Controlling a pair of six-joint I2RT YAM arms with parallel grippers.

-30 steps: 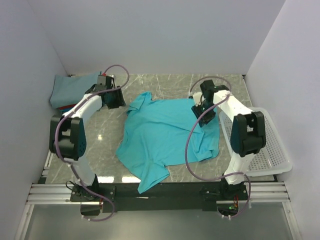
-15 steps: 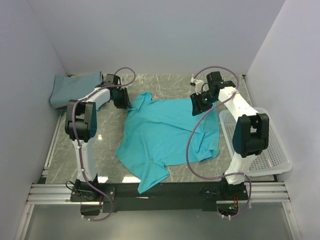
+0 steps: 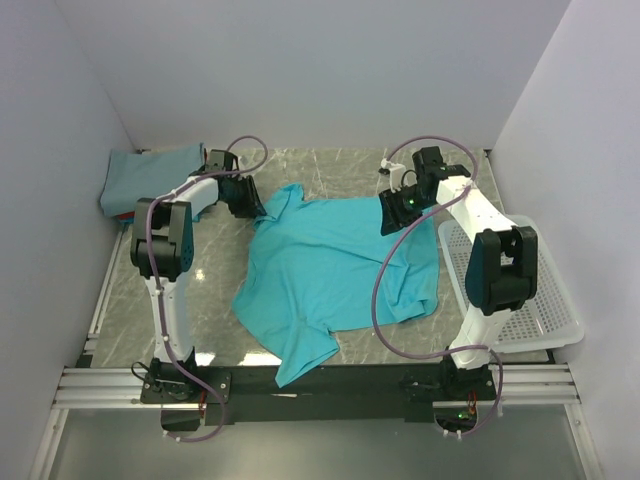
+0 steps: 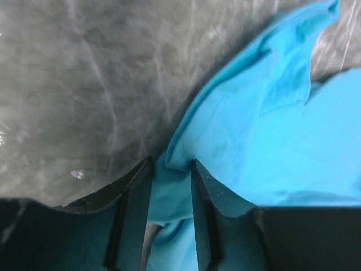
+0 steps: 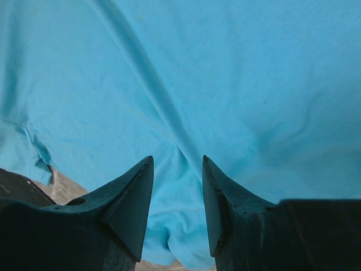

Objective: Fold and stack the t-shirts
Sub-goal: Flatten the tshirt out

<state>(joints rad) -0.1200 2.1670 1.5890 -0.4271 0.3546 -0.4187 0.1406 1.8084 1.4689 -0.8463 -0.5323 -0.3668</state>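
Top external view: over the last second both arms have reached out to the far edge of the turquoise t-shirt [image 3: 335, 265], which lies spread open on the desk [image 3: 340, 170]. This suggests the first fold is about to start. The folded tees [image 3: 145, 178] wait at the far left corner.

Your left fingers [image 4: 131, 220] sit slightly apart at the sleeve. A fold of hem fills the gap and touches both, but you cannot tell if it is pinched. Your right fingers [image 5: 124, 214] are narrowly apart, well above the cloth with a crease between them, gripping nothing.
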